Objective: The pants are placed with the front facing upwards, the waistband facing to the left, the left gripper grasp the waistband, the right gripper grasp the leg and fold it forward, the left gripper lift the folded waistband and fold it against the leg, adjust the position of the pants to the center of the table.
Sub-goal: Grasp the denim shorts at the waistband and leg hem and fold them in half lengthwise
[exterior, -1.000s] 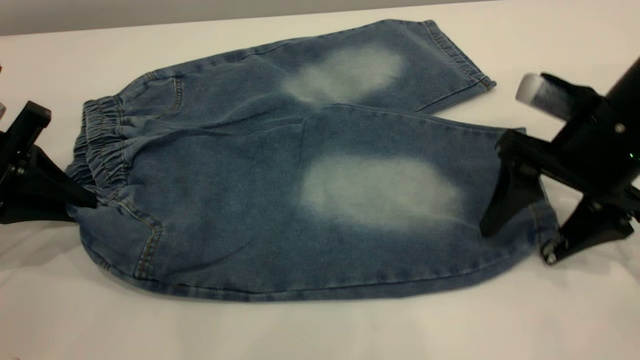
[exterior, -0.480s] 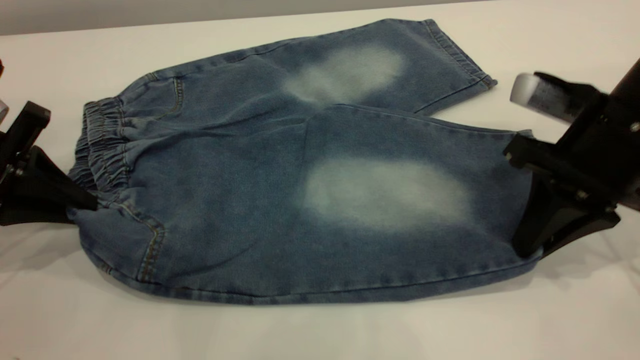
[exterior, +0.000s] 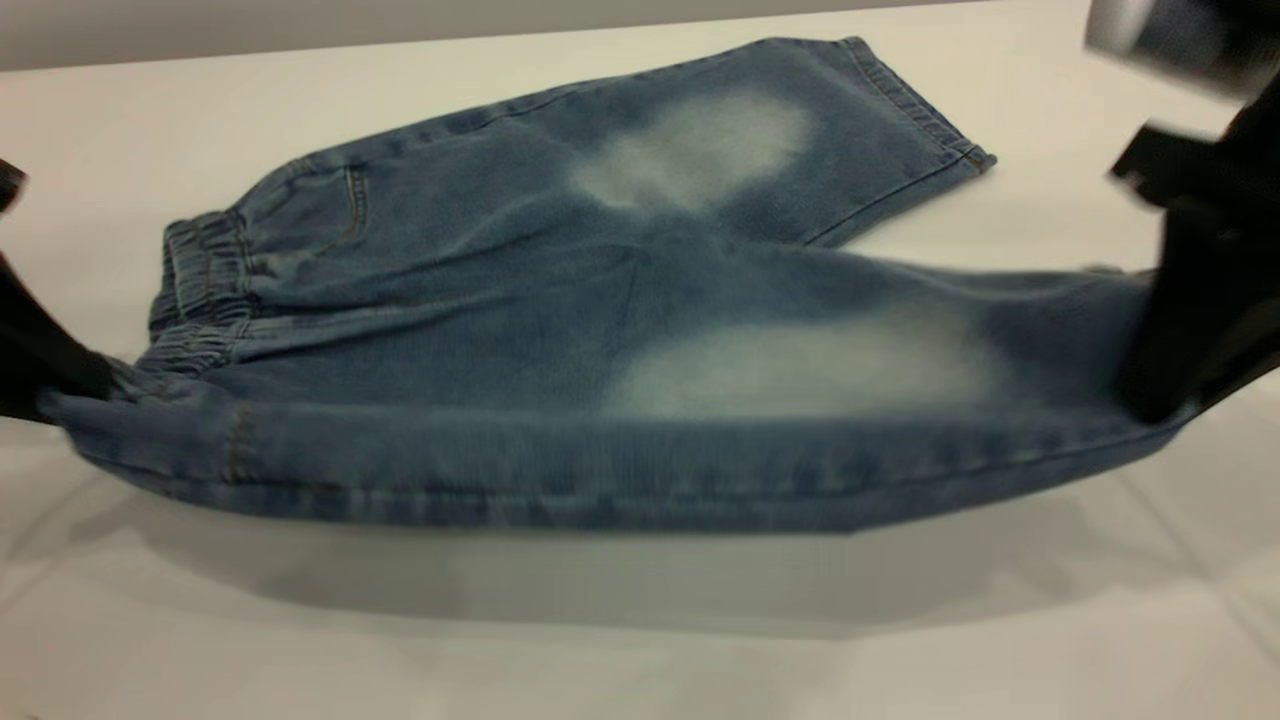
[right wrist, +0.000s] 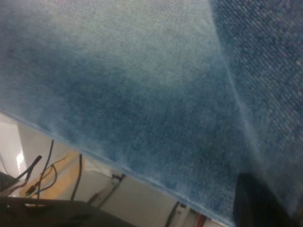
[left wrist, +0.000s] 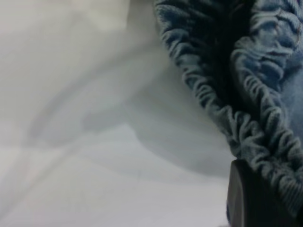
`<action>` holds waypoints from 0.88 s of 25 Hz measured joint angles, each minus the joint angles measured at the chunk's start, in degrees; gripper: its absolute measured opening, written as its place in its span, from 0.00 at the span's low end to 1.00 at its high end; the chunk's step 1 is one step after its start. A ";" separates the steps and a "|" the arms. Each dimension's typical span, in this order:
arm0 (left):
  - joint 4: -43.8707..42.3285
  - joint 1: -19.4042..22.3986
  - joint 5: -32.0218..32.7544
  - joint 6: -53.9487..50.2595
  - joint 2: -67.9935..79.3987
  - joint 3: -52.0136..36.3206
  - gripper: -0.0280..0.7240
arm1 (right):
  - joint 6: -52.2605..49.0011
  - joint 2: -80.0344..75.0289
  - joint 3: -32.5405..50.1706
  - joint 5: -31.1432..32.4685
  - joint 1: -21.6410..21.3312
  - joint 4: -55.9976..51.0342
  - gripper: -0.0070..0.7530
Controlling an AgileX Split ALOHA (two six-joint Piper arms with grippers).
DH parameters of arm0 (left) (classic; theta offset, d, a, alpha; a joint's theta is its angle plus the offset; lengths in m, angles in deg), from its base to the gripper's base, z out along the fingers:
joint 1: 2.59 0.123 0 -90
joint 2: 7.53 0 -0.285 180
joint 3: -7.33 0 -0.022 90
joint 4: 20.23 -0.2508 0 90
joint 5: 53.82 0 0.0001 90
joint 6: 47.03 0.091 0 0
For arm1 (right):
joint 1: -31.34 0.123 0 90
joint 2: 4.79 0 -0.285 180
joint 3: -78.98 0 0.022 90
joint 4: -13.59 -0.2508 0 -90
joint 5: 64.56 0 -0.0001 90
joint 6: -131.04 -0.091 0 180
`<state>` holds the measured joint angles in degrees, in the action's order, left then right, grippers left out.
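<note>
White surface (exterior: 640,660) under pants (exterior: 560,330): left tool (exterior: 45,385) clamps waistband (exterior: 195,300), right tool (exterior: 1165,385) clamps the leg end, raising the near edge for folding.

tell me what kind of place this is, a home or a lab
Probably a robot lab or test bench: a bare white table, two black robot grippers, left and right, holding pants, and loose cables in the right wrist view.

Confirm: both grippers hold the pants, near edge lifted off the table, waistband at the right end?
No. The waistband is at the left end, by the left gripper, as the exterior view shows. The right gripper holds the leg; the pants' near edge is lifted above the table.
</note>
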<state>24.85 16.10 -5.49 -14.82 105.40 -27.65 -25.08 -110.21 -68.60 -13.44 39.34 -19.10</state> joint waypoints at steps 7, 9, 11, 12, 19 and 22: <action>-4.72 -0.06 2.00 -3.87 -10.89 -6.83 0.20 | -3.27 8.17 0.00 6.09 0.00 7.40 0.03; -5.45 -0.06 2.47 -4.46 -14.78 -9.13 0.20 | -3.79 10.49 0.00 8.15 0.00 7.46 0.03; -5.45 -0.06 3.64 -5.00 -18.49 -10.23 0.20 | -4.27 12.69 0.00 8.66 0.00 7.84 0.03; -5.34 -0.06 4.17 -5.60 -20.21 -10.23 0.20 | -4.31 13.73 -0.21 8.46 0.00 7.76 0.03; 1.40 -0.06 1.33 -7.12 -32.08 -10.23 0.20 | -3.78 13.94 -0.83 1.19 0.00 3.13 0.03; 1.46 -0.06 1.03 -7.49 -33.22 -10.18 0.20 | -3.78 12.84 -1.71 -1.95 0.00 1.64 0.03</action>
<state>26.31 16.04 -4.46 -22.31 72.18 -37.83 -28.87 -97.37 -70.31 -15.39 39.34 -17.45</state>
